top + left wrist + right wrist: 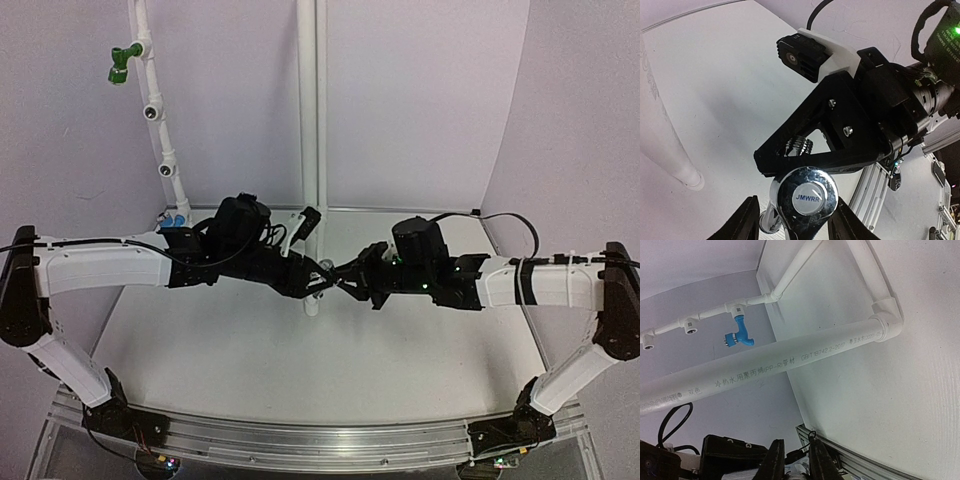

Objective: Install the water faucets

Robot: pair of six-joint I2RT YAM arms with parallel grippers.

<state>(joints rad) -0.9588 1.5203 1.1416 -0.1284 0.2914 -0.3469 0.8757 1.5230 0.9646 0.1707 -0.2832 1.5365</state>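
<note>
The chrome water faucet, capped "JMWRR", hangs above mid-table where both arms meet. My right gripper is shut on it near its threaded stem; in the right wrist view that gripper shows narrow jaws over a shiny bit. My left gripper straddles the faucet's head, still open, with a gap on the left finger's side. In the top view the left gripper and right gripper almost touch. A blue faucet sits screwed into the lowest tee, also visible as the blue faucet. A green faucet is on the top tee.
A slanted white pipe at the back left carries two bare tee outlets. A vertical white pipe stands at the back centre, with its foot on the table just behind the grippers. An aluminium rail runs along the table's near edge.
</note>
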